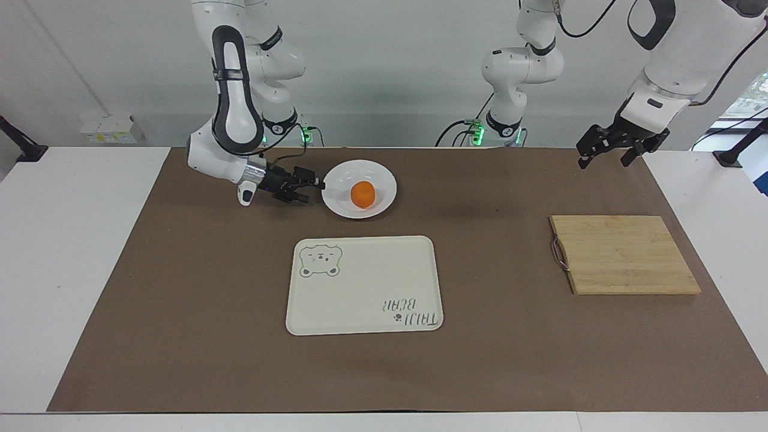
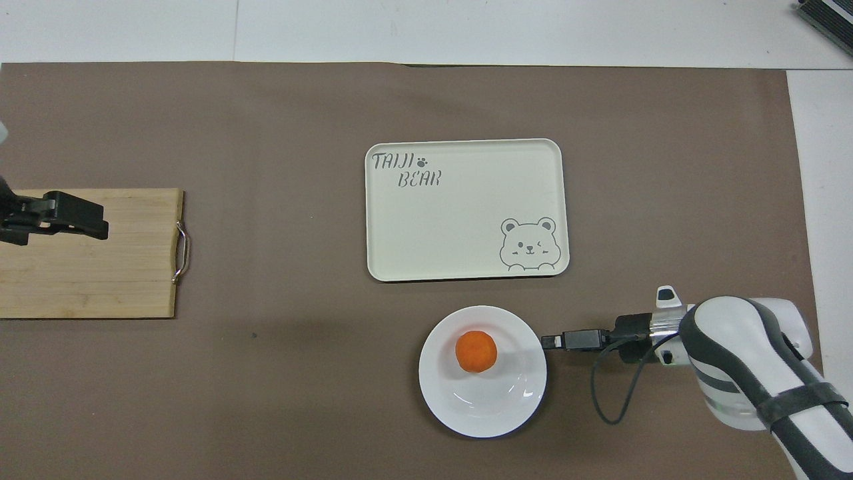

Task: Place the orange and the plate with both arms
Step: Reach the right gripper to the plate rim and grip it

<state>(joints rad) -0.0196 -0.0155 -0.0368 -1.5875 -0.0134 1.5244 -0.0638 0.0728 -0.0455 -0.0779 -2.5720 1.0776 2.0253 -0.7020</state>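
Right gripper (image 1: 312, 187), fingers spread and holding nothing, lies low and slanting downward over the brown mat (image 1: 180, 300), its tips right at the rim of the plate (image 1: 387, 180) on the side toward the right arm's end of the table; whether they touch the rim cannot be told. From overhead, the same gripper (image 2: 556, 341) points straight at the plate's (image 2: 526, 393) edge, a black cable looping beneath its wrist.

On the plate sits the orange (image 1: 363, 194), a little off centre and untouched. Plate and fruit (image 2: 476, 351) rest on the mat near the robots' end of the table, roughly midway between the two arm bases.

Just beside the plate, farther from the robots, lies a cream rectangular tray (image 1: 366, 282) with a bear drawing and the words "TAIJI BEAR"; its surface (image 2: 466, 213) is bare.

Left gripper (image 1: 612, 150) hangs in the air with its fingers apart and nothing between them, above the mat's edge at the left arm's end of the table. Seen from overhead, it (image 2: 86, 223) covers part of a wooden cutting board (image 2: 120, 280) with a metal handle. That board (image 1: 624, 255) lies flat on the mat, well apart from the plate and tray.
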